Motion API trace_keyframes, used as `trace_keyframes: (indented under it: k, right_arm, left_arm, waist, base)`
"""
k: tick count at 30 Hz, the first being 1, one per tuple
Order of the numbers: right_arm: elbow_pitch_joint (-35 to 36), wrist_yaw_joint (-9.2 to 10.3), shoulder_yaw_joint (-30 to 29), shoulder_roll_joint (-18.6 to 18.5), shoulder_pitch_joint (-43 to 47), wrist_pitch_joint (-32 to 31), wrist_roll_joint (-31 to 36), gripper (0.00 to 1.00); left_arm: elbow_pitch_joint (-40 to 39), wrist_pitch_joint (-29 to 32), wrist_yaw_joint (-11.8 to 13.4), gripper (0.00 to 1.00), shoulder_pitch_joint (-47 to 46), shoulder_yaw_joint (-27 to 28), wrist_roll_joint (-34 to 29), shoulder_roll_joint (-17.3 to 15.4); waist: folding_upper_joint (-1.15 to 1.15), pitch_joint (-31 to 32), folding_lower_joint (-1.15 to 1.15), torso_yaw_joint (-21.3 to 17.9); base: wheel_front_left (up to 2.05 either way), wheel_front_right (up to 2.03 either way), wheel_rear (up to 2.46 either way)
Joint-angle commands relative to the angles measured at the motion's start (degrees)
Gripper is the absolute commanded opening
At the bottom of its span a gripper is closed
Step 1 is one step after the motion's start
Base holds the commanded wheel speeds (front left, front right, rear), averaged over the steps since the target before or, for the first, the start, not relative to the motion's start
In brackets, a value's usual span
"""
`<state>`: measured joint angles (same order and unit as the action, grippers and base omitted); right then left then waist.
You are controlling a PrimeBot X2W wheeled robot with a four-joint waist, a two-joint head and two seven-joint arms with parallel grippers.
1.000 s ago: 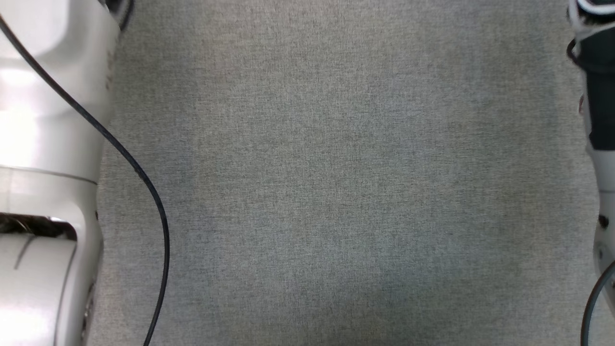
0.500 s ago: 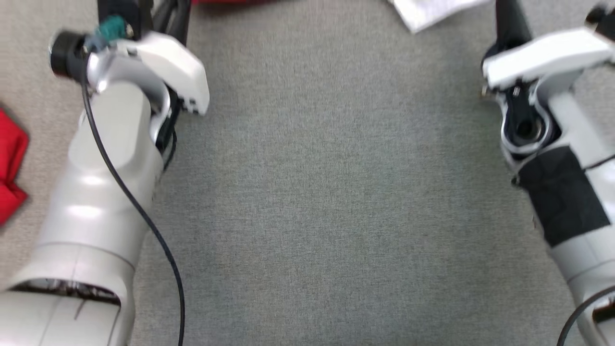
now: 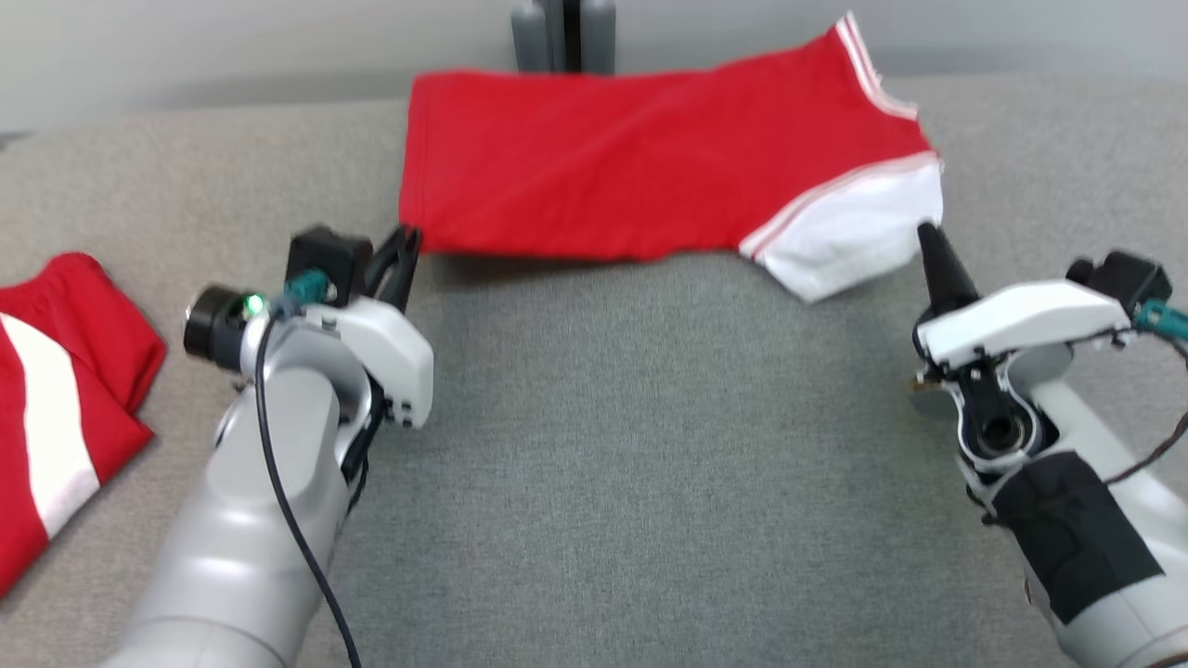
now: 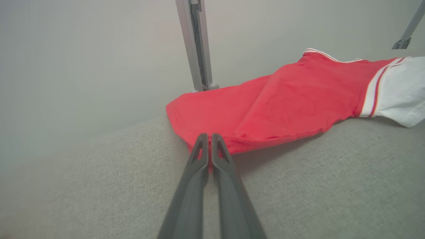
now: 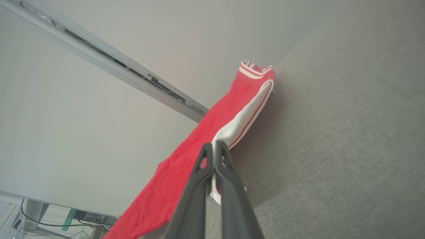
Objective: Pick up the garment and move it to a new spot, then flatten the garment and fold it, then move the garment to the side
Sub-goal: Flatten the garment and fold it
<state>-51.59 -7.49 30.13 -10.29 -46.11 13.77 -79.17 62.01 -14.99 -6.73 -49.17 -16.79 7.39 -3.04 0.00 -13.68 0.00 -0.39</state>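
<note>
The garment [image 3: 631, 176] is a red shirt with a white, red-striped sleeve, spread across the far side of the grey table [image 3: 650, 464]. My left gripper [image 3: 406, 243] is shut on its near left red corner; a sliver of red cloth [image 4: 292, 103] shows between the closed fingers [image 4: 208, 137] in the left wrist view. My right gripper [image 3: 926, 237] is shut on the white sleeve at the near right. In the right wrist view, white fabric [image 5: 229, 132] is pinched between its fingers [image 5: 214, 146]. The near edge of the cloth looks slightly raised off the table.
A second red and white garment [image 3: 56, 390] lies folded at the table's left edge. A grey metal post [image 3: 561, 37] stands behind the shirt against a pale wall. Bare grey tabletop stretches between my two arms.
The head camera has tilted upward: a second ago it saw bare table between my forearms, now it takes in both grippers and the red garment. Both arms moved too.
</note>
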Motion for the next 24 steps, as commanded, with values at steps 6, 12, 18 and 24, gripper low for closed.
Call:
trace_keyframes:
  k: [6, 12, 18, 24]
  right_arm:
    - [-1.3, 0.00, 1.7, -1.1, 7.6, -3.4, -4.2, 0.00]
    - [-0.5, 0.00, 1.5, -1.7, 12.0, -6.3, -7.4, 0.00]
    - [0.8, 0.00, 1.1, -2.3, 15.1, -8.3, -9.6, 0.00]
    - [2.3, 0.00, 0.8, -2.5, 18.3, -9.3, -10.7, 0.00]
  left_arm:
    - [-1.6, -0.2, -0.2, 0.00, 9.3, -0.6, 0.4, -0.2]
    - [-3.2, -0.2, -0.5, 0.00, 15.3, -1.6, 0.2, -0.5]
    - [-5.2, -0.2, -0.6, 0.00, 19.0, -1.2, 1.1, -0.6]
    - [-9.0, -0.2, -0.8, 0.00, 23.7, -2.0, 0.4, -1.4]
  waist:
    - [0.00, 10.6, 0.00, 0.2]
    - [0.00, 14.2, 0.00, 0.1]
    - [0.00, 16.0, 0.00, 0.1]
    - [0.00, 17.9, 0.00, -0.5]
  base:
    - [0.00, 0.00, 0.00]
    - [0.00, 0.00, 0.00]
    - [0.00, 0.00, 0.00]
    - [0.00, 0.00, 0.00]
